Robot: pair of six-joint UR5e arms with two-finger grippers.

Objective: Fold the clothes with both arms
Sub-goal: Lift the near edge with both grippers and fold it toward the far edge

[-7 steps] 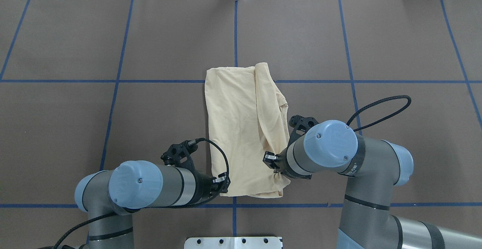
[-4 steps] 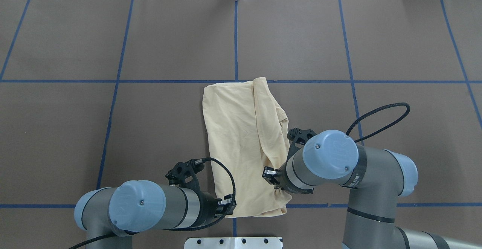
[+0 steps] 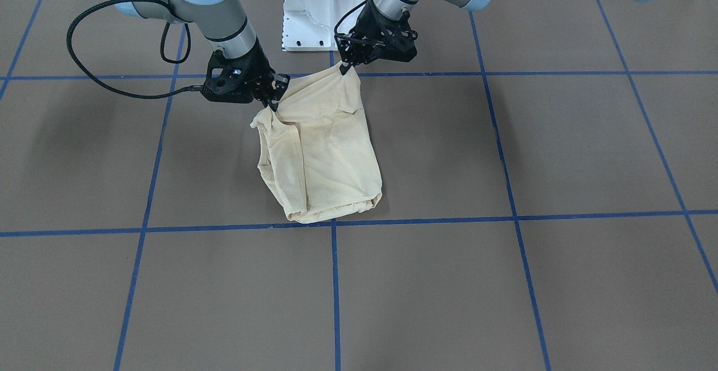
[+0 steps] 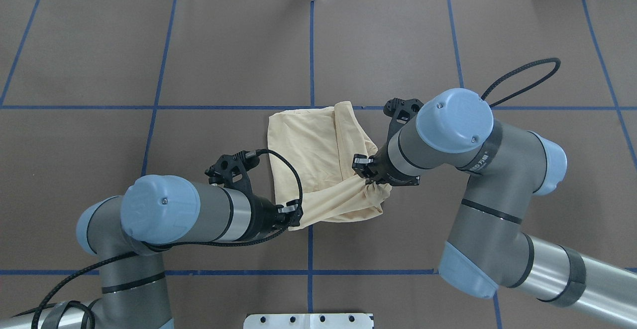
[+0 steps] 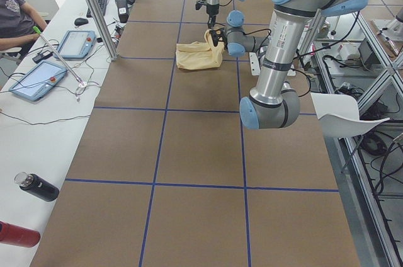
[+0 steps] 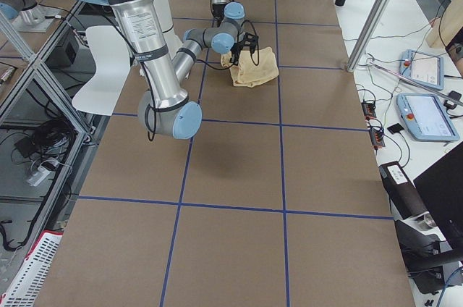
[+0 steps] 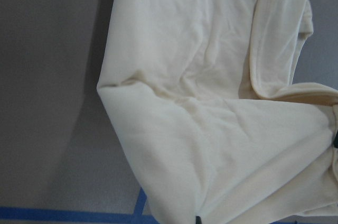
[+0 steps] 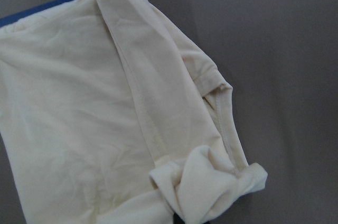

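Observation:
The clothes are one pale cream-yellow shirt (image 4: 313,155), folded into a narrow stack on the brown table. Its far end lies flat near a blue tape line, and its near end is raised off the table and stretched between both grippers. My left gripper (image 4: 296,215) is shut on the near left corner of the shirt (image 3: 325,157). My right gripper (image 4: 367,181) is shut on the bunched near right corner. In the front-facing view the left gripper (image 3: 343,68) and the right gripper (image 3: 273,104) hold that edge up. Both wrist views show folded fabric (image 7: 211,102) (image 8: 79,118) and parts of the taped table; the print is hidden.
The white pedestal base (image 3: 325,12) stands at the robot's edge of the table. Blue tape lines (image 4: 311,45) cross the brown mat. Side benches hold tablets (image 5: 38,81) and bottles (image 5: 38,186), a person's arm (image 5: 12,15) rests there, and metal posts (image 6: 376,14) stand alongside.
Both grippers first pulled the shirt toward the robot. They have since risen and carried its near edge away from the robot, over the rest of the shirt. The right arm reaches further out.

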